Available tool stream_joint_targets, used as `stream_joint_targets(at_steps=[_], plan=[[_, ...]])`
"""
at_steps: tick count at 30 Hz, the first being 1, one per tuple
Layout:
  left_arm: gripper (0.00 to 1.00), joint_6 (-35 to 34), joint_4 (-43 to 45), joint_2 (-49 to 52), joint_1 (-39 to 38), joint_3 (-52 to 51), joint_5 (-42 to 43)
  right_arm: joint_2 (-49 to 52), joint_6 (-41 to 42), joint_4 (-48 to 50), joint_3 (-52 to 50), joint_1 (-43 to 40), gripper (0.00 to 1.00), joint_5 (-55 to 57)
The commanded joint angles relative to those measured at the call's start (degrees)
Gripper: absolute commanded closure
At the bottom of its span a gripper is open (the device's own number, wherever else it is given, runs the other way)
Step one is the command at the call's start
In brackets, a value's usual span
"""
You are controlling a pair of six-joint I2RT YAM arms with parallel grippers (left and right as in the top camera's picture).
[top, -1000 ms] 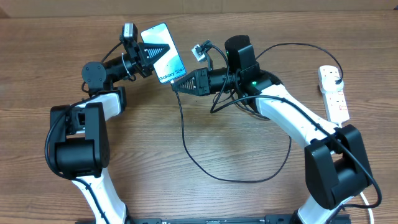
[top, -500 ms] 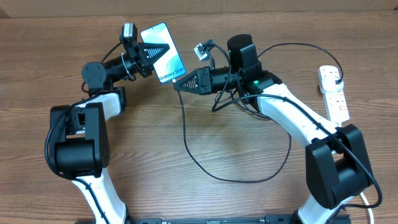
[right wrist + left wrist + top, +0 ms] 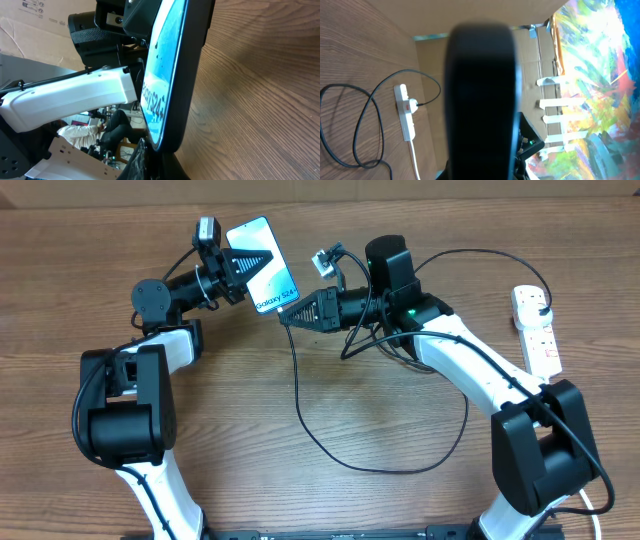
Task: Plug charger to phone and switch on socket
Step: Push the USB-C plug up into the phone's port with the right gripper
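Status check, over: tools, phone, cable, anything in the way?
Left tool shut on phone. Right tool shut on cable at phone's lower end. Socket untouched. Nothing in the way.

The far centre of the tabletop (image 3: 330,240) is crowded: the phone (image 3: 263,264) is held raised by the closed left claw (image 3: 243,263), and the closed right claw (image 3: 290,317) is pressed against its lower end, so no gap is left between the two. Below them, the charger (image 3: 330,445) is trailed in a wide loop across the centre, and another loop is arched behind the right arm toward the socket (image 3: 535,328) near the right edge. Open wood is seen along the far edge, at the far left, and in the near centre between the two arm bases.
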Motion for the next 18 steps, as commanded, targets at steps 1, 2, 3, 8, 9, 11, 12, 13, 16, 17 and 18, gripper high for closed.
stream_joint_targets(at_steps=[1,2,3,8,9,11,12,13,16,17,18], plan=[[0.96,1.81,0.63,-0.57,-0.44,1.29,1.88,0.0,0.68,0.63,-0.26,-0.83,0.96,1.25],[0.95,1.84,0.63,-0.57,-0.44,1.29,1.92,0.0,0.68,0.63,-0.26,-0.83,0.96,1.22],[0.95,1.9,0.63,-0.57,-0.44,1.29,2.01,0.0,0.68,0.63,-0.26,-0.83,0.96,1.22],[0.96,2.23,0.63,-0.57,-0.35,1.29,2.23,0.0,0.7,0.66,-0.24,-0.83,0.96,0.33],[0.96,2.25,0.63,-0.57,-0.33,1.29,2.23,0.0,0.7,0.63,-0.24,-0.85,0.96,0.17],[0.96,2.4,0.63,-0.57,-0.13,1.29,2.25,0.0,0.74,0.66,-0.24,-0.94,0.96,-0.13],[0.96,2.4,0.63,-0.57,-0.04,1.29,2.27,0.0,0.87,0.68,-0.24,-1.01,0.96,-0.31],[0.96,2.4,0.63,-0.57,0.0,1.29,2.27,0.0,0.9,0.66,-0.24,-1.09,0.96,-0.48],[0.96,2.38,0.66,-0.57,0.0,1.29,2.27,0.0,0.87,0.63,-0.24,-1.42,0.96,-0.44],[0.96,2.38,0.63,-0.57,0.0,1.29,2.29,0.0,0.9,0.63,-0.24,-1.57,0.96,-0.44],[0.96,2.38,0.63,-0.57,0.0,1.29,2.34,0.0,0.9,0.63,-0.24,-1.7,0.96,-0.44]])
